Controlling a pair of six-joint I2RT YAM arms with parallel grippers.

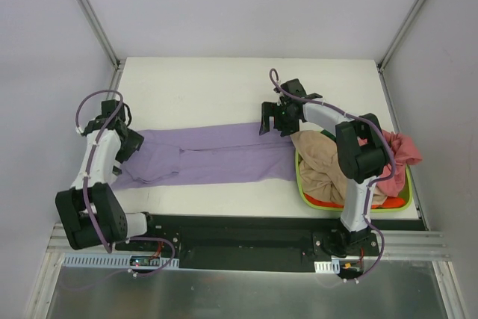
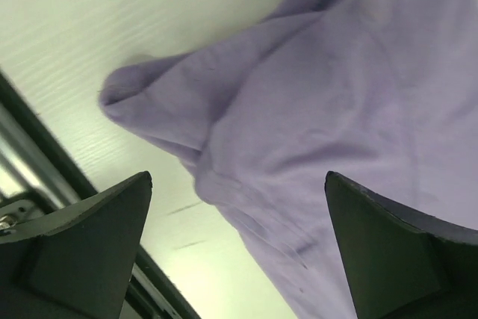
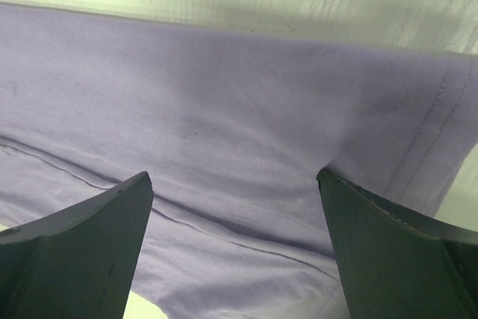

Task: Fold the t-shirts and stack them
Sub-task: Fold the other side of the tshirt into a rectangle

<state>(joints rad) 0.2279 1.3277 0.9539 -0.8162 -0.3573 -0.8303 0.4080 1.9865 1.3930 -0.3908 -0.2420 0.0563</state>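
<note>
The left arm rises from its base at the near left corner and reaches away along the left side. Its wrist bends inward, so the left gripper points down and toward the middle. Its fingers stand wide apart. The right arm stands up from its base with the elbow folded and the forearm stretched leftward. The right gripper tips downward, its fingers likewise spread wide.
</note>
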